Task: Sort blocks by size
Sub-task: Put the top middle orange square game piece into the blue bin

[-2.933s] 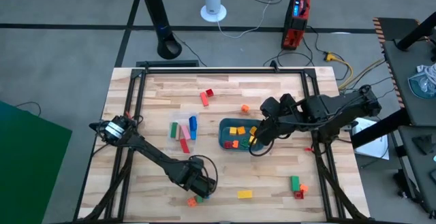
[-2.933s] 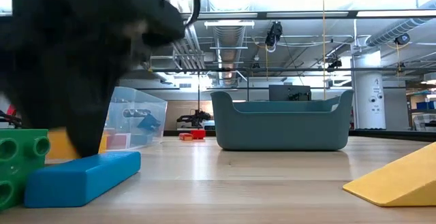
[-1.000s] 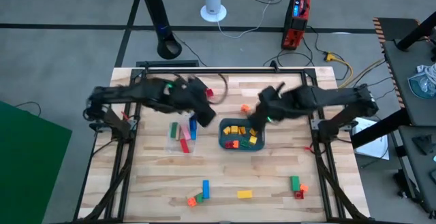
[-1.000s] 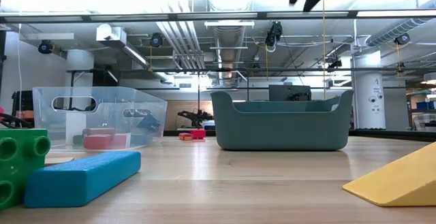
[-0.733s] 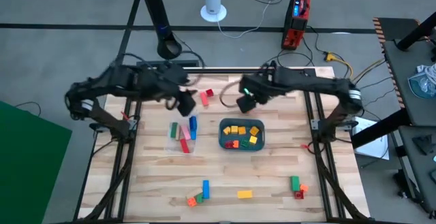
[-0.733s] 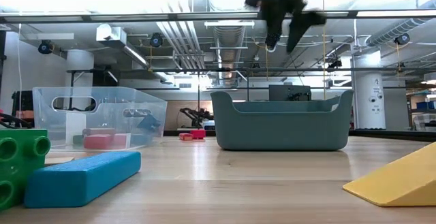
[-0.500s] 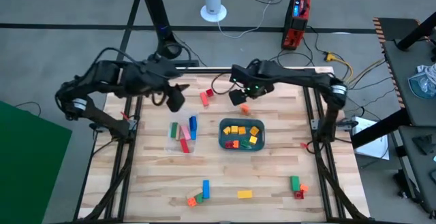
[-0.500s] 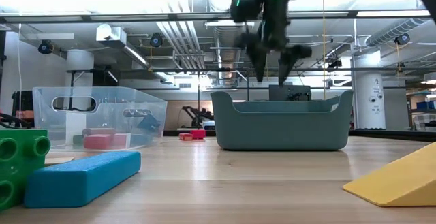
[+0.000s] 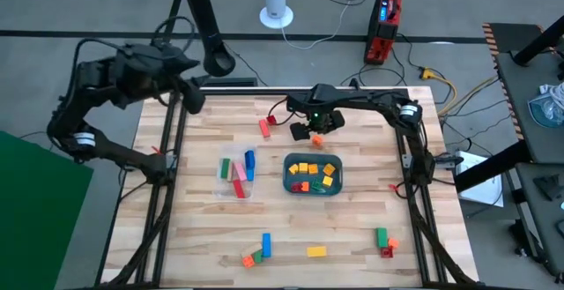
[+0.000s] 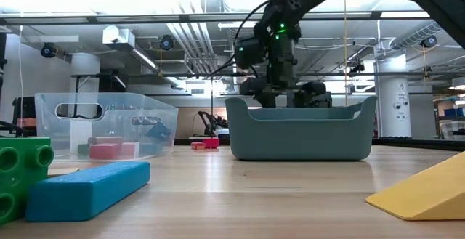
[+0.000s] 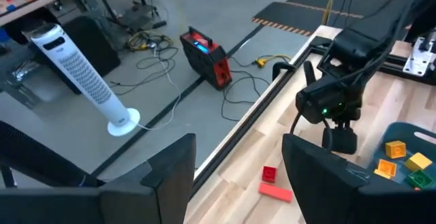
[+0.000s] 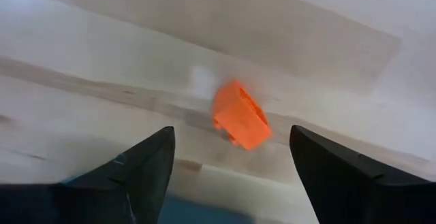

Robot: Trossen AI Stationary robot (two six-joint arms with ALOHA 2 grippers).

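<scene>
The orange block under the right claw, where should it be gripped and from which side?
Grip the orange block across its two long flat sides, coming straight down from above. It lies alone on bare table, turned skew to the open right claw, so the wrist would probably need a slight twist to square the fingers to it.

We see even, bright overhead light on the wooden table (image 9: 352,237), with only soft, short shadows. In the low view ceiling lamps glare white and the nearest blocks look soft. The right wrist view is blurred: beyond its gripper (image 12: 231,157), the orange block (image 12: 240,115) smears.
</scene>
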